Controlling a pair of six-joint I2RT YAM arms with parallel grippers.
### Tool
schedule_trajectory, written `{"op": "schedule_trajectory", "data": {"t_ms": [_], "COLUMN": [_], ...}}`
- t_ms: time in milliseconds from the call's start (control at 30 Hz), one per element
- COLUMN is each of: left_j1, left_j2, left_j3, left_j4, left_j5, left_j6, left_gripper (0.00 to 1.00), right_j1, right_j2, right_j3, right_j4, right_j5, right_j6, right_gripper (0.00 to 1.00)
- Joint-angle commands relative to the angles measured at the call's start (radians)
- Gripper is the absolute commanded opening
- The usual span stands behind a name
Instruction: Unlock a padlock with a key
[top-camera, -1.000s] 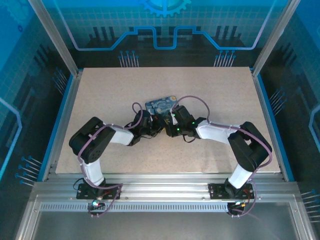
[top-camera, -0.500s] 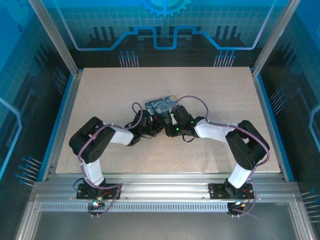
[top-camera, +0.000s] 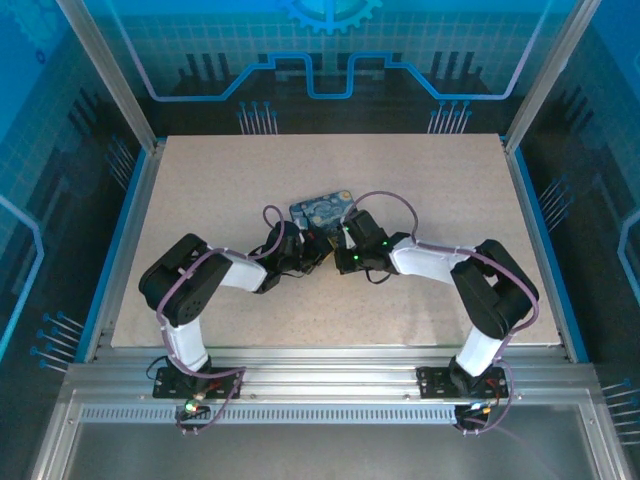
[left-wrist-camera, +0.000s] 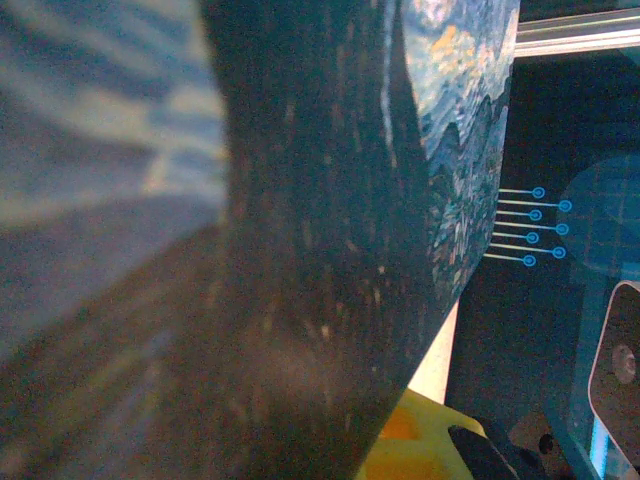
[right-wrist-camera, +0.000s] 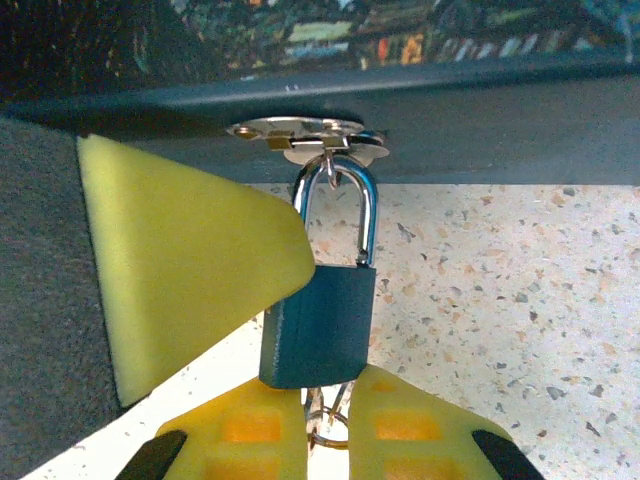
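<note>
The right gripper (right-wrist-camera: 327, 442), grip uncertain around the thin wire ring (right-wrist-camera: 318, 414), could slip if the small blue-grey metal padlock (right-wrist-camera: 320, 325) swings.

The padlock (right-wrist-camera: 318, 330) hangs from the box (right-wrist-camera: 450, 100), over the table (right-wrist-camera: 500, 290).

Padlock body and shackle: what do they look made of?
Padlock: the body looks like metal with a matte blue-grey coating, going by its dull, even surface. Shackle: probably polished, chrome-like steel, going by its bright mirror highlights.
</note>
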Motion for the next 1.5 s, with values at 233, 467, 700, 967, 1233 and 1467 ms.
{"op": "schedule_trajectory", "data": {"t_ms": [233, 467, 700, 967, 1233, 1467], "left_j1": [-0.002, -0.004, -0.004, -0.002, -0.001, 0.002], "left_j2": [0.035, 0.037, 0.069, 0.072, 0.075, 0.073], "left_j3": [-0.020, 0.002, 0.023, -0.019, -0.016, -0.022], "left_j4": [-0.015, -0.057, -0.081, -0.002, 0.040, 0.050], "left_j5": [0.037, 0.044, 0.066, 0.039, 0.050, 0.055], "left_j6": [-0.034, -0.019, -0.008, -0.035, -0.057, -0.062], "left_gripper": [0.23, 0.22, 0.00, 0.00, 0.00, 0.00], "right_j1": [0.047, 0.083, 0.086, 0.035, -0.011, -0.033], "right_j2": [0.014, 0.041, 0.034, -0.015, -0.127, -0.156], "right_j3": [0.044, 0.081, 0.090, 0.034, -0.092, -0.159], "right_j4": [-0.017, -0.058, -0.078, -0.001, 0.076, 0.137], "right_j5": [0.009, 0.069, 0.091, -0.044, -0.052, -0.075], "right_j6": [-0.104, -0.138, -0.150, -0.046, 0.028, 0.074], "right_gripper": [0.00, 0.00, 0.00, 0.16, 0.35, 0.38]}}
